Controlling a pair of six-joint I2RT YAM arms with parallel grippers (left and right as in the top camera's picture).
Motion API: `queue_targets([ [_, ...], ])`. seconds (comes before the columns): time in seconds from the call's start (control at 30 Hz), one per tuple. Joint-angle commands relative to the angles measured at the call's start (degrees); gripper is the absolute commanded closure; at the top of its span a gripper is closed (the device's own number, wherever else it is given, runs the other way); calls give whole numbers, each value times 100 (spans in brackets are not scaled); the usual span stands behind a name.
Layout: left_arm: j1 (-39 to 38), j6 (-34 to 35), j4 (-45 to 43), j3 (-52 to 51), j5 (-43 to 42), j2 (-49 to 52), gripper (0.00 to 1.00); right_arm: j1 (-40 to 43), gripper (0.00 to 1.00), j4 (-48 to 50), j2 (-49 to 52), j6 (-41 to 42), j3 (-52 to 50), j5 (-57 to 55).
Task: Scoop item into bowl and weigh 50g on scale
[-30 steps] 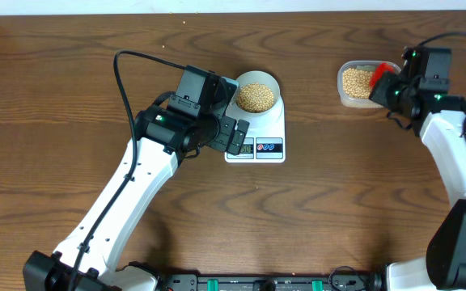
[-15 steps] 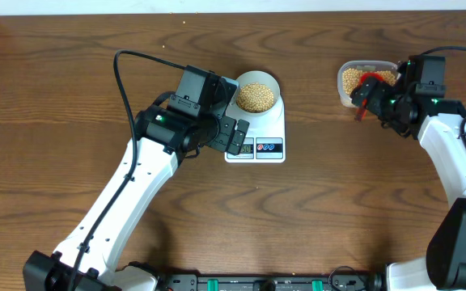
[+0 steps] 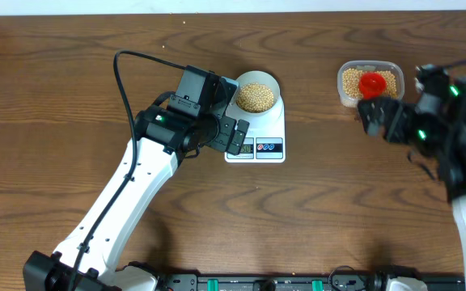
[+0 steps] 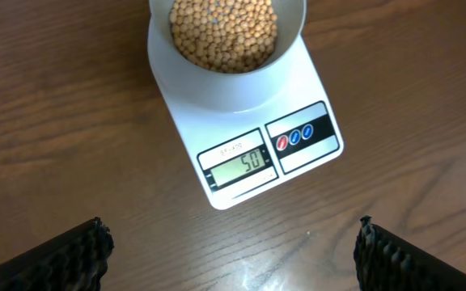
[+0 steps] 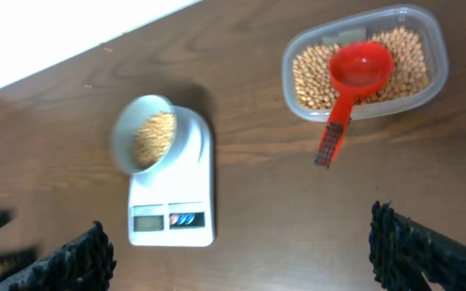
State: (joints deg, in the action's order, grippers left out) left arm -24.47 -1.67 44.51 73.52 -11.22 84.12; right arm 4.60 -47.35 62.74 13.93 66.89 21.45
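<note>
Right gripper (image 5: 237,242) has let go of the red plastic scoop (image 5: 348,93); a second ago it was clamped on the handle at the clear rounded-rectangular plastic tub (image 5: 285,73), now its fingers stand wide apart with nothing between them; scoop has gone from held and tilted over the tub to lying in it, cup face-up on the beige-yellow beans (image 5: 310,77), handle sticking out over the tub's front rim; right arm has pulled back clear of the tub, motion-blurred overhead.
</note>
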Motion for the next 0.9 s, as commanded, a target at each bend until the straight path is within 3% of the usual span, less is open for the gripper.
queue_targets([
  [0.0, 24, 2, 2, -55, 79, -22, 2, 35, 1, -529, -896, -245, 94, 138],
  [0.27, 24, 2, 4, -55, 79, -22, 2, 35, 1, -1517, -2411, -612, 92, -1025],
  [0.57, 24, 2, 4, -55, 79, -22, 2, 35, 1, -1899, -2822, -614, -13, -1648],
  [0.73, 24, 2, 2, -55, 79, -22, 2, 33, 1, -1008, -3246, -697, -730, -1746],
  [0.87, 24, 2, 4, -55, 79, -22, 2, 33, 1, 260, -3969, -697, -1923, -1746],
])
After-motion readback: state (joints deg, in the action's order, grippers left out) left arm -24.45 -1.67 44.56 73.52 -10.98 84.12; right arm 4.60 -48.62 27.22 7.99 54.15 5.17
